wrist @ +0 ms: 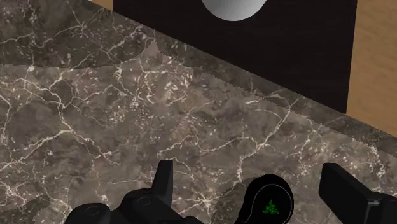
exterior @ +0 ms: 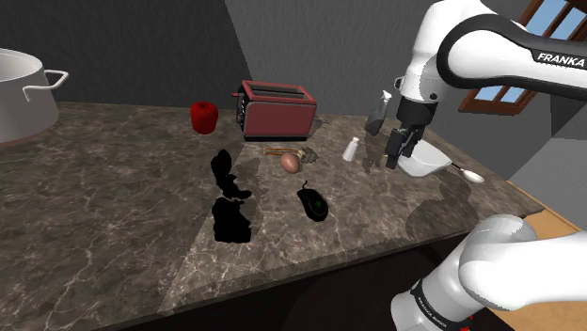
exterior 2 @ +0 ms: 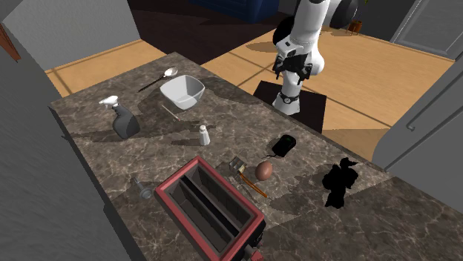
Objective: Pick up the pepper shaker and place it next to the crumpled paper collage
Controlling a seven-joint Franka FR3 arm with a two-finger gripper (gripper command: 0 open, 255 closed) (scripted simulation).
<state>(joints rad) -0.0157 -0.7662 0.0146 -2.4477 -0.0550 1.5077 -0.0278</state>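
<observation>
Where one dark, white-veined stone surface (exterior: 113,216) (exterior 2: 386,215) spreads across the scene, one white robot arm (exterior: 480,47) (exterior 2: 304,37) reaches over its edge. At the shoulder view's far left stands one large grey pot (exterior: 19,89) with a side handle. One red two-slot toaster (exterior: 277,111) (exterior 2: 211,207) sits at the back of the surface.

One white bowl (exterior: 423,162) (exterior 2: 183,90) rests on the surface. One black crumpled paper collage (exterior: 229,207) (exterior 2: 340,182) lies flat, well apart from the bowl. One grey spray bottle (exterior: 378,113) (exterior 2: 125,119) stands upright behind the bowl. One red rounded thing (exterior: 204,117) sits beside the toaster. One black computer mouse (exterior: 313,202) (exterior 2: 284,144) (wrist: 267,200) with a green logo lies between the collage and the bowl. One brown egg-shaped thing (exterior: 290,162) (exterior 2: 264,170) lies in front of the toaster.

One small white pepper shaker (exterior: 352,149) (exterior 2: 203,135) stands upright between the toaster and the bowl, far from the collage. One spoon (exterior: 468,175) (exterior 2: 159,78) lies just beyond the bowl.

The jaws hang above the surface, spread wide apart and gripping nothing; in the wrist view the mouse shows on the surface below them.
</observation>
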